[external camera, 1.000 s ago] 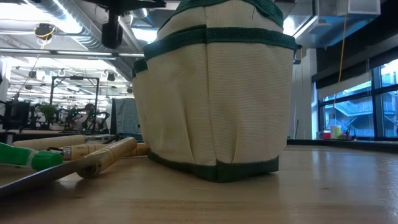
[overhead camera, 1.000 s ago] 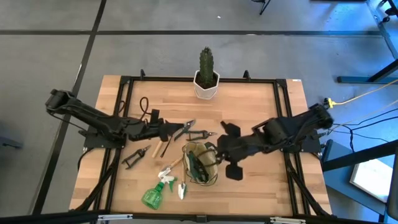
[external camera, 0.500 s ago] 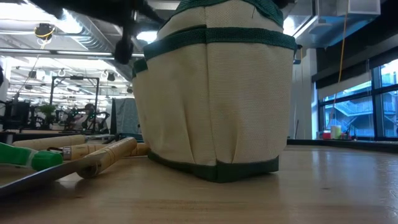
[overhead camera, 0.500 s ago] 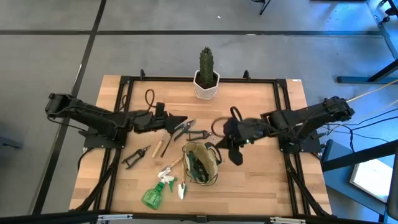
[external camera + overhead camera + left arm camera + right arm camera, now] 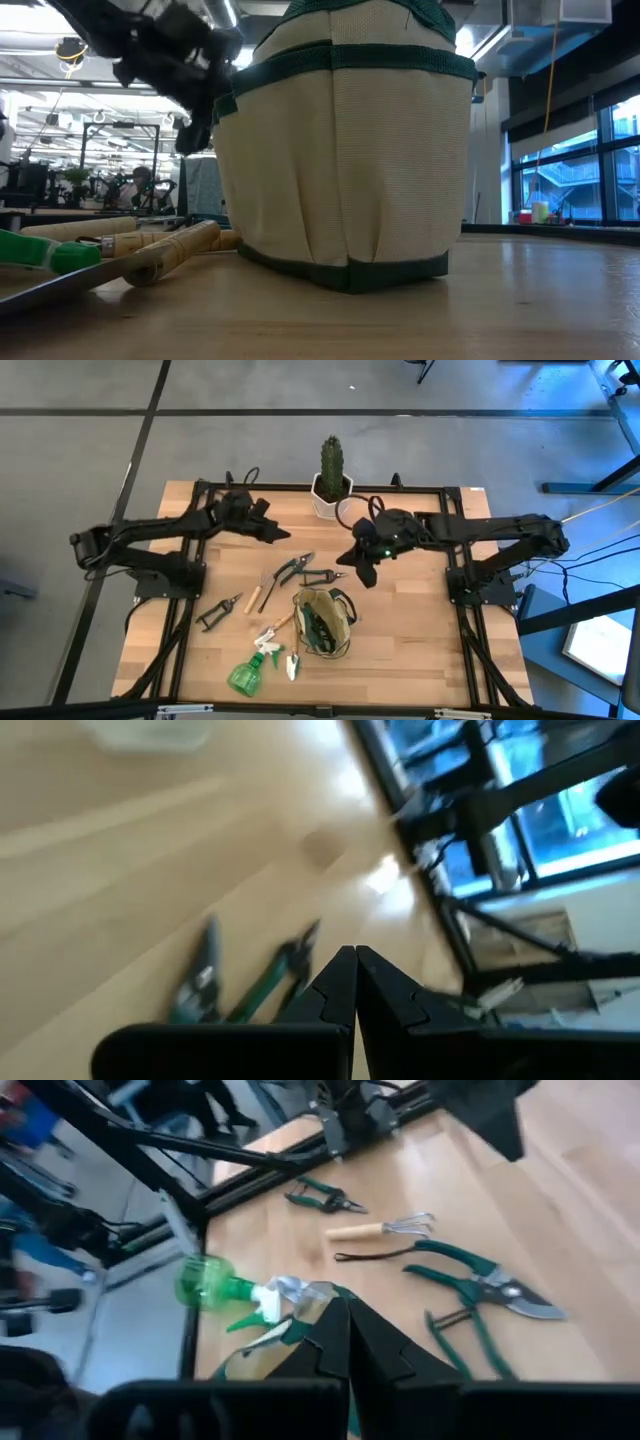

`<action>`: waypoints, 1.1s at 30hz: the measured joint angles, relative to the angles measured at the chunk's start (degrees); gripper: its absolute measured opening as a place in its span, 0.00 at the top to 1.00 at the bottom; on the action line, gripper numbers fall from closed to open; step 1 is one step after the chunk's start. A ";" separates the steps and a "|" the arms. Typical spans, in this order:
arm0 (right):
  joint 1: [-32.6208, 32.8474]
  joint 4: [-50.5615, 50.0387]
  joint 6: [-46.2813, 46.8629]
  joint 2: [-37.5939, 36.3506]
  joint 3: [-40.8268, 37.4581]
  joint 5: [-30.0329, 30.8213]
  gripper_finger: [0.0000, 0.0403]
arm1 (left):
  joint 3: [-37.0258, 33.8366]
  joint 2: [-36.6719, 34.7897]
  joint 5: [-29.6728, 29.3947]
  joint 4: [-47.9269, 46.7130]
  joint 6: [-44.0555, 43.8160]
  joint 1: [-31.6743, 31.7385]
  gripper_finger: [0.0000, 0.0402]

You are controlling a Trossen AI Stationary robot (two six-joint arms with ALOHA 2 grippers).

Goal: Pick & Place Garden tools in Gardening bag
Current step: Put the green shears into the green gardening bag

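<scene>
Your left gripper (image 5: 285, 536) and right gripper (image 5: 352, 563) hover apart, shut, empty; dark-handled metal pruning shears (image 5: 291, 567) lie beside the olive-and-tan fabric gardening bag (image 5: 325, 622), awaiting pickup

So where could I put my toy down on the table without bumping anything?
The wood to the right of the gardening bag is bare out to the table edge. The back left corner beside the cactus looks free too. It is crowded left of the bag, around the shears and spray bottle.

The olive-and-tan gardening bag (image 5: 323, 622) stands upright, open-topped; pruning shears (image 5: 296, 567), a wooden-handled fork (image 5: 268, 588) and a green spray bottle (image 5: 246, 674) lie beside it.
</scene>
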 joint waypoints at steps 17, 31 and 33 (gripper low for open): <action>-4.15 52.67 24.11 -2.10 -27.74 -11.33 1.00 | 5.61 14.91 10.59 -18.41 28.01 -0.22 0.82; -4.04 51.17 23.70 -4.24 -28.12 -11.38 1.00 | 8.39 21.52 14.22 -22.01 29.10 1.35 0.56; -4.06 51.19 23.64 -4.24 -28.12 -12.26 1.00 | 8.39 23.66 14.48 -20.58 28.91 0.70 0.52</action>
